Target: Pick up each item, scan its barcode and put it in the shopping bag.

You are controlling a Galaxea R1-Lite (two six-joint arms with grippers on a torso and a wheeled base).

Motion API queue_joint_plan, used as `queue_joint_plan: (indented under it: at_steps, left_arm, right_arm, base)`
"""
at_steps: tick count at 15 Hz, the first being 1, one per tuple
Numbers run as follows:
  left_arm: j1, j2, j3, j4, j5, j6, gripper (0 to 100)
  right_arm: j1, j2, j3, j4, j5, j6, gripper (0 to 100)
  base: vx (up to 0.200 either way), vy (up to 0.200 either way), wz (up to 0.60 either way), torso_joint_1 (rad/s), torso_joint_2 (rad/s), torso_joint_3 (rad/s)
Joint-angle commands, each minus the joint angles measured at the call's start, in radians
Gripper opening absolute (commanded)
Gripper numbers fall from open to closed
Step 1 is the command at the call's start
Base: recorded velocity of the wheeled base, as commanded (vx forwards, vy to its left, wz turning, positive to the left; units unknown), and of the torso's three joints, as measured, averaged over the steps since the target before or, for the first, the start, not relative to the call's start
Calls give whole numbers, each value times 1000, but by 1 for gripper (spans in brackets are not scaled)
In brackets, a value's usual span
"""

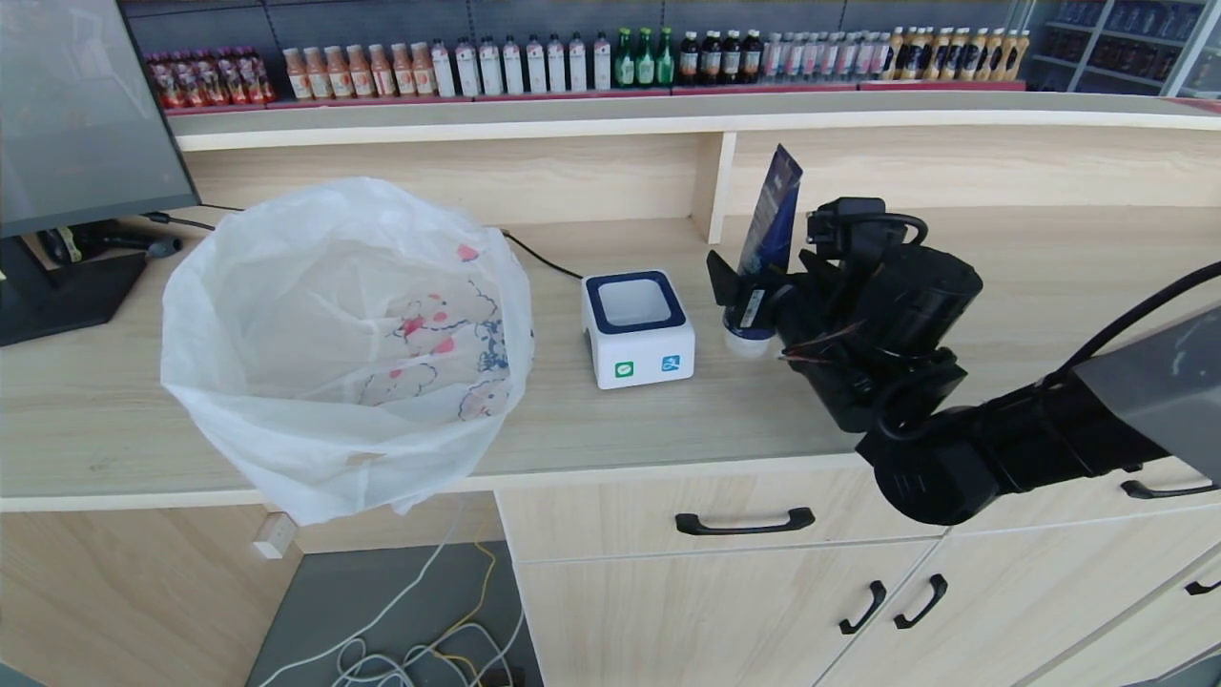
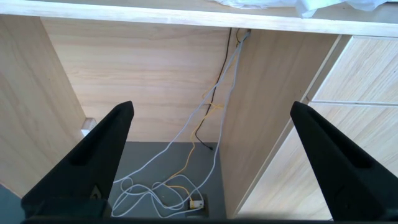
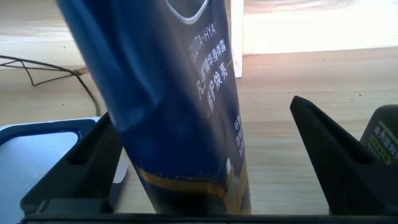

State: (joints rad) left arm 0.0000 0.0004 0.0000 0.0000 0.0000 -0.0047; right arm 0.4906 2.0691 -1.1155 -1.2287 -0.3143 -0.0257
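The right hand [image 1: 760, 286] is straddling the blue tube [image 1: 769, 215] with fingers spread wide, not yet gripping. The tube is standing cap-down about midway between the tabletop's [image 1: 95, 410] front and back edges, just beside the scanner [image 1: 636, 326], likely so its carry there is short. The shopping bag [image 1: 343, 315] is gaping open at the front left edge to take drops. The left hand [image 2: 211, 149] is hanging wide open below the tabletop, seemingly parked clear.

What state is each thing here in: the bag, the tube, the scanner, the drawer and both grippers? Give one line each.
shopping bag: mouth wide open, standing on the counter.
blue tube: upright on its cap, not clamped.
scanner: window uncovered.
drawer: shut.
right gripper: fingers open around the blue tube.
left gripper: fingers open, holding nothing, below the counter.
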Motion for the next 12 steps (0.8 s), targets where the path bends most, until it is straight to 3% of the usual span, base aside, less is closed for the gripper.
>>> queue_joint_plan:
  at_steps: [1, 8, 9, 12]
  left_arm:
    - [0, 0, 0, 0, 0, -1, 100]
    - [0, 0, 0, 0, 0, -1, 100]
    - [0, 0, 0, 0, 0, 0, 100]
    - [0, 0, 0, 0, 0, -1, 100]
  right_arm:
    - [-3, 12, -7, -2, 0, 0, 100]
    - [-9, 31, -6, -14, 0, 0, 100]
    - [-9, 32, -3, -15, 0, 0, 0]
    - [-9, 32, -6, -17, 0, 0, 0]
  base:
    - [0, 0, 0, 0, 0, 0]
    - [0, 0, 0, 0, 0, 0]
    - [0, 0, 0, 0, 0, 0]
    - [0, 0, 0, 0, 0, 0]
